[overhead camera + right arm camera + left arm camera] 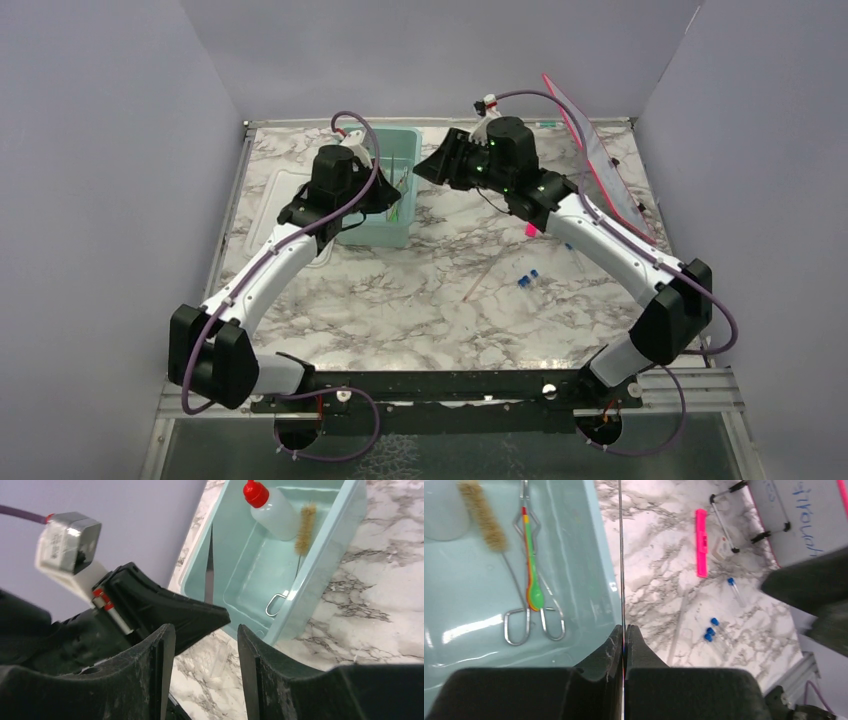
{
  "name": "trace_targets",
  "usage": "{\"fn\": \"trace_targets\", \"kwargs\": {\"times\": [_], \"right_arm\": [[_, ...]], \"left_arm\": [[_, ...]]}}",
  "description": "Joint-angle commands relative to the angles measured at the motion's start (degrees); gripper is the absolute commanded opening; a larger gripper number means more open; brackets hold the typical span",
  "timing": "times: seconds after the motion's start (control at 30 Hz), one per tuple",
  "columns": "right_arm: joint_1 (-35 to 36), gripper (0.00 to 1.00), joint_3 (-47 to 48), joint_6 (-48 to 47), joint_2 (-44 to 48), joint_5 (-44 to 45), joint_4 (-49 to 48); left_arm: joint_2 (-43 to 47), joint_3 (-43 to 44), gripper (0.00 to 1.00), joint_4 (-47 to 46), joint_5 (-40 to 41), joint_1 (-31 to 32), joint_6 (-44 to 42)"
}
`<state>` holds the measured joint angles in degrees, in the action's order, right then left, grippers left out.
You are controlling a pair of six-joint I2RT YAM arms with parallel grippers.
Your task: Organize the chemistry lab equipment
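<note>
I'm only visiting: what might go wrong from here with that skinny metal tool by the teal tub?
1. The left gripper pinches the thin metal tool at one end only. The long free part could slip out, or knock the wall of the teal plastic tub.
2. The open right gripper sits very close to the left one, so a careless move might bump them.
3. The tiny blue-capped vials lie loose on the marble table and could roll if nudged.
</note>
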<state>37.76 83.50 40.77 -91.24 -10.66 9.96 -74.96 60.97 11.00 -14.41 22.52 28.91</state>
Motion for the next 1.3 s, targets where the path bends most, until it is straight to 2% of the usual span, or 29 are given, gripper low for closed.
{"fn": "trace_targets", "kwargs": {"times": [0.0, 0.23, 0.47, 0.57, 0.67, 0.83, 1.0, 1.27], "right_arm": [[-0.2, 0.54, -3.3, -3.1, 5.2, 6.2, 0.4], [-0.2, 0.53, -11.0, -2.9, 10.8, 10.4, 3.3], [-0.2, 0.53, -15.4, -0.8, 13.7, 20.2, 11.2], [-0.2, 0.53, -15.8, 1.1, 13.8, 26.7, 16.2], [-0.2, 0.53, -15.9, 1.4, 13.8, 29.6, 18.9], [-0.2, 0.53, -17.5, 1.5, 14.7, 30.6, 19.6], [-0.2, 0.53, -18.1, 2.3, 15.0, 30.5, 20.3], [-0.2, 0.52, -17.6, 2.6, 16.6, 32.8, 22.4]], "left_arm": [[-3.9, 4.3, 0.00, 4.1, 5.4, -1.5, -7.2], [-15.9, 10.9, 0.00, 8.1, 7.0, -1.9, -10.8], [-26.8, 15.5, 0.01, 9.8, 7.7, -1.8, -12.1], [-29.6, 16.5, 0.07, 10.6, 8.6, -1.7, -12.5], [-31.0, 17.2, 0.15, 10.9, 8.5, -1.7, -12.7], [-30.3, 18.7, 0.30, 12.0, 8.5, -1.7, -12.4], [-26.4, 20.0, 0.38, 13.8, 8.9, 0.0, -11.5], [-16.0, 20.9, 0.49, 15.2, 20.2, 9.0, -10.5]]}}
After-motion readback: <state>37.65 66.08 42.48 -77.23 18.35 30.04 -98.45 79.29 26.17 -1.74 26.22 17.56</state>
